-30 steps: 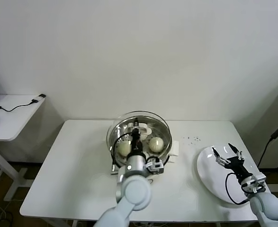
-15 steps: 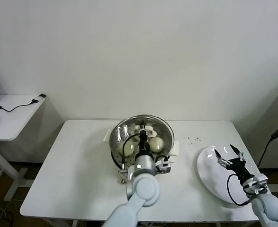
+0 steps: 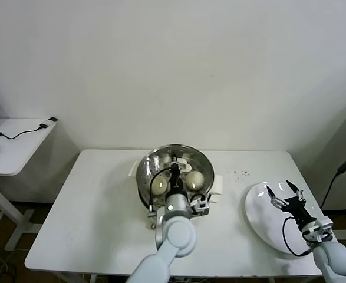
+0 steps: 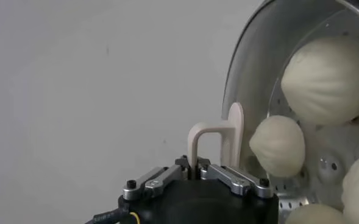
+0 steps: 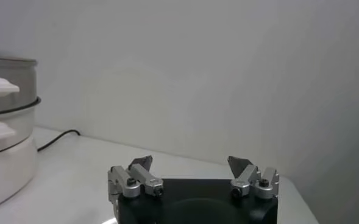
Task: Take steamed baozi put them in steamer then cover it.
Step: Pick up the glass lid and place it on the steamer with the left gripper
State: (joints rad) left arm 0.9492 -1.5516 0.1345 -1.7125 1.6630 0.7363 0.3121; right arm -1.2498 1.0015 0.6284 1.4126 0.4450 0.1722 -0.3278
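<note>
Four baozi [image 4: 329, 79] already in steamer [image 3: 146, 177]. Left gripper [image 4: 197, 171], clamped on cover [image 4: 219, 137] handle, has carried the lid from tilted/offset to nearly centred; just lower+release. Right gripper [image 3: 283, 194] spread wide, idle over plate [image 3: 261, 227].

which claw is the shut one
The left claw, pinched shut on the lid's white handle over the steamer. The right claw hangs open over the plate.
</note>
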